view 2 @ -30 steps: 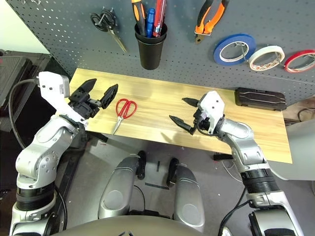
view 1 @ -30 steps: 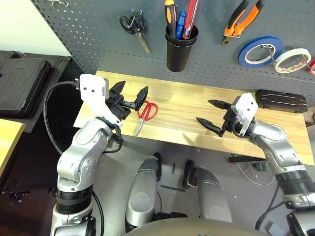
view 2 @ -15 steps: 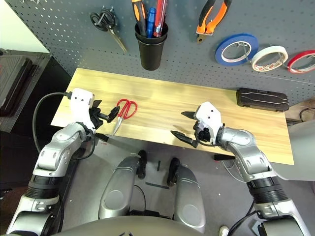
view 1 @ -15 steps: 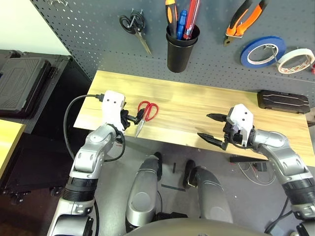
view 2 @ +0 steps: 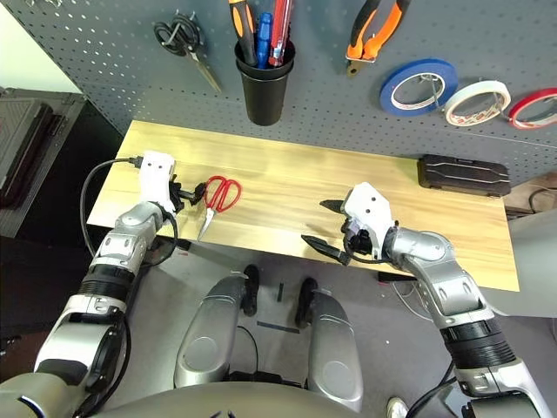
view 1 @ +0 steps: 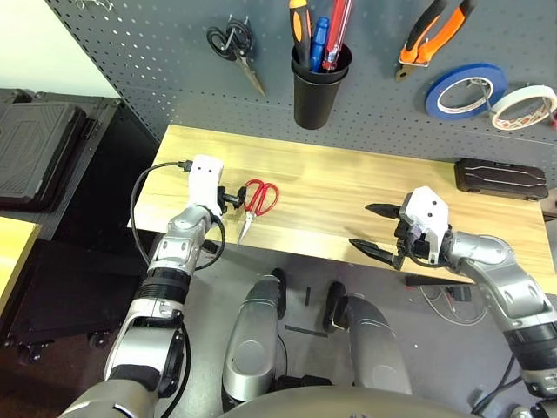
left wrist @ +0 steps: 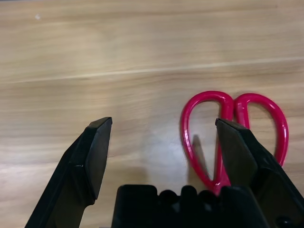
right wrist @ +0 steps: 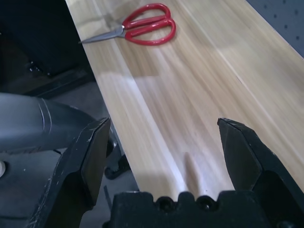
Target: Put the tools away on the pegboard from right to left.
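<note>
The right tool [view 1: 376, 231] hangs over the near edge of the desk [view 1: 331, 187], its two black fingers spread wide and holding nothing; its silver forearm comes in from the right, bent at the elbow; the left tool [left wrist: 161, 142] sits low at the desk's left part, fingers also spread wide, released, gripping nothing; in the left wrist view one finger stands over the red-handled scissors [left wrist: 232, 128], close above a loop, and whether it touches cannot be told; the left forearm reaches up from below with a black cable looping beside it; the scissors lie flat on the pale wood-grain top, loops toward the pegboard [view 1: 157, 52], slim metal blades pointing to the near edge; a flat black case [view 1: 500, 178] rests at the desk's far right; on the dark grey perforated pegboard behind hang black-handled scissors [view 1: 233, 48], a black cup holder [view 1: 318, 87] with the screwdriver [view 1: 299, 26] and pens, orange-and-black pliers [view 1: 432, 35], a blue tape roll [view 1: 461, 90] and the whitish tape roll [view 1: 522, 106].
</note>
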{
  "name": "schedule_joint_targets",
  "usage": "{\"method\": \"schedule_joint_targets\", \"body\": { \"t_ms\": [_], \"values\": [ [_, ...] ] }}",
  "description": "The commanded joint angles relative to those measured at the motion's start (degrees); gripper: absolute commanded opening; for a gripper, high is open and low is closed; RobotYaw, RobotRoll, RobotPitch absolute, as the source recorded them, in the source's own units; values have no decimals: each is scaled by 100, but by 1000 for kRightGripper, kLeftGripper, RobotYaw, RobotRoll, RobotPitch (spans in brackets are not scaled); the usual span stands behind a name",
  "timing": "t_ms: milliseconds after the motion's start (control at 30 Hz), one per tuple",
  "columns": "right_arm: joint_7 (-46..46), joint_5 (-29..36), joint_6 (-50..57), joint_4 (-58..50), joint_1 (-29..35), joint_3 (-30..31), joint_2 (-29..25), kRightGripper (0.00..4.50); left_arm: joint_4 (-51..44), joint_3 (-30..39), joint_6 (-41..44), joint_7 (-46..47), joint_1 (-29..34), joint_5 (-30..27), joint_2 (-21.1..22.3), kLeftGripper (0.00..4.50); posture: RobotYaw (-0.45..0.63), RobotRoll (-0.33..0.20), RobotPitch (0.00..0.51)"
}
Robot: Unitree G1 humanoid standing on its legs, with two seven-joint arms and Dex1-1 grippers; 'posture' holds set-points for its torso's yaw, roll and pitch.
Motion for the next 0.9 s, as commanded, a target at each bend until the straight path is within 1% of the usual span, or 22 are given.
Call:
{"method": "schedule_joint_targets", "body": {
  "t_ms": [33, 133, 233, 400, 533, 567, 600, 667, 767, 833, 867, 900],
  "values": [
    [-19, 30, 136, -168, 86, -43, -91, 4500, 595, -8, -235, 6, -108, 147, -111, 4463, 138, 0, 344],
    [-37, 31, 162, -227, 53, -70, -110, 4500, 1098, 16, -394, 92, -291, 233, -161, 4463, 130, 0, 341],
    [-76, 62, 270, -419, -20, -96, -110, 4500, 1572, 123, -346, 286, -505, 228, -205, 4463, 121, 0, 335],
    [-153, 162, 580, -748, -132, -127, -96, 4500, 2051, 130, -470, 313, -758, 324, -231, 4463, 112, 0, 328],
    [-138, 170, 657, -801, -118, -165, -158, 4500, 2283, 68, -318, 119, -810, 356, -291, 4463, 108, 0, 324],
    [-130, 169, 666, -805, -111, -172, -180, 4500, 2302, 52, -259, 58, -806, 363, -305, 4076, 108, 0, 324],
    [-123, 171, 672, -806, -104, -176, -202, 4500, 2307, 29, -211, 3, -797, 381, -313, 3890, 108, 0, 324],
    [-92, 181, 679, -797, -71, -180, -273, 4500, 2273, 26, -114, -65, -753, 375, -348, 3181, 109, 0, 324],
    [-33, 206, 667, -774, -19, -161, -362, 4500, 2183, 42, -113, -78, -693, 379, -375, 1982, 114, 0, 325],
    [-1, 214, 656, -759, -4, -144, -383, 4500, 2135, 51, -117, -77, -670, 384, -381, 1263, 116, 0, 326],
    [13, 219, 665, -758, -3, -132, -390, 4500, 2111, 70, -118, -59, -659, 374, -387, 793, 118, 0, 326],
    [24, 222, 675, -755, -5, -122, -395, 4500, 2089, 89, -119, -37, -652, 364, -391, 464, 121, 0, 327]
  ]
}}
